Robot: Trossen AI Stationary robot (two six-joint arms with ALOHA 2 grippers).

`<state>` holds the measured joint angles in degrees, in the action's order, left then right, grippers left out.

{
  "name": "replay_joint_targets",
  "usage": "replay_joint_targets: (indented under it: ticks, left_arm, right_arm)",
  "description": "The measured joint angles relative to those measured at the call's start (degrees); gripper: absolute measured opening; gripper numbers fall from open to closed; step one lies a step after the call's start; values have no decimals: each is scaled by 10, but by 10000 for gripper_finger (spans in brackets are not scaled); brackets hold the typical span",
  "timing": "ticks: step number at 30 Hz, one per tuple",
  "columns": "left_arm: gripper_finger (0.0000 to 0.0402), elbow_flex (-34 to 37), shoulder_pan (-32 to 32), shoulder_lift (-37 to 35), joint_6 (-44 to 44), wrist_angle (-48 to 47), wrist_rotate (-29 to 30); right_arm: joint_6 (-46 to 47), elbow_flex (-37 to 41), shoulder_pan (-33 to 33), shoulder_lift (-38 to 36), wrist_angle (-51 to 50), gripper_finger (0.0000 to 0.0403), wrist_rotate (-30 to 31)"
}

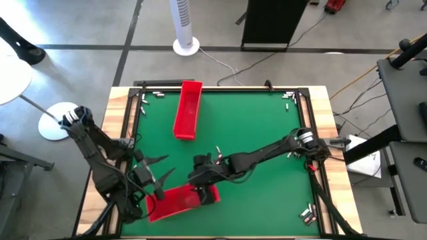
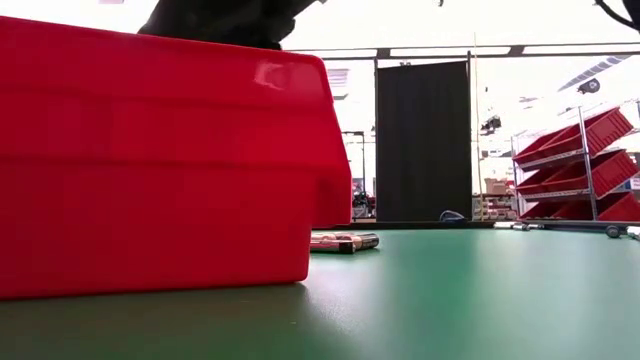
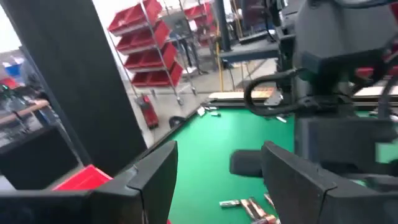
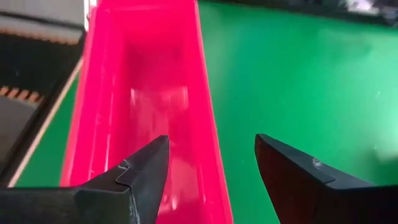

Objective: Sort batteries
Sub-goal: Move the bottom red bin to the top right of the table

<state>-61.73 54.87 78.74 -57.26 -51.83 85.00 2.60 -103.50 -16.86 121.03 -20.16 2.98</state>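
A green tabletop [image 1: 267, 127] with red trays

One red tray [image 1: 188, 110] lies at the back, another [image 1: 175, 203] at the front, and small batteries [image 1: 289, 97] lie near the corners.

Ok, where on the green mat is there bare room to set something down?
The green mat is bare between the far red tray and its right edge. It is crowded near the front: the near red tray, both open grippers, left and right. Batteries sit in the corners.

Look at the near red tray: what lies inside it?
Nothing definite: the right wrist view shows only blurred pale marks on the near red tray's floor. From above, the right arm covers part of it.
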Motion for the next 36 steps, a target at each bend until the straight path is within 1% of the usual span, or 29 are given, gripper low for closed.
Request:
replay_joint_targets:
  ticks: [3, 8, 10, 12, 15, 19, 23, 29, 31, 36]
  left_arm:
    - [208, 26, 0, 1, -33, 2, 7]
    - [208, 51, -9, 1, -41, 2, 13]
    - [208, 52, -9, 2, -34, 2, 9]
    - [208, 52, -9, 2, -8, 2, -5]
    - [208, 52, -9, 1, 7, -1, -19]
    - [208, 52, -9, -1, 24, -9, -19]
    - [207, 52, 2, -16, 49, -20, -17]
    - [207, 52, 24, -56, 58, -24, 38]
    - [207, 52, 26, -63, 58, -24, 45]
    - [207, 52, 26, -68, 64, -24, 50]
  right_arm:
    - [-12, -57, 4, 38, -52, 224, 0]
    - [-28, -147, 11, 99, -111, 227, -10]
    - [-31, -179, 12, 120, -125, 229, -15]
    - [-27, -205, 13, 138, -145, 226, -16]
    - [-29, -240, 14, 160, -153, 212, -16]
    - [-32, -274, 15, 183, -161, 177, -16]
    - [-27, -289, 15, 195, -170, 128, -17]
    - [-12, -285, 15, 198, -209, 46, -17]
    - [0, -285, 15, 198, -219, 22, -18]
    - [21, -283, 14, 175, -253, 10, -15]
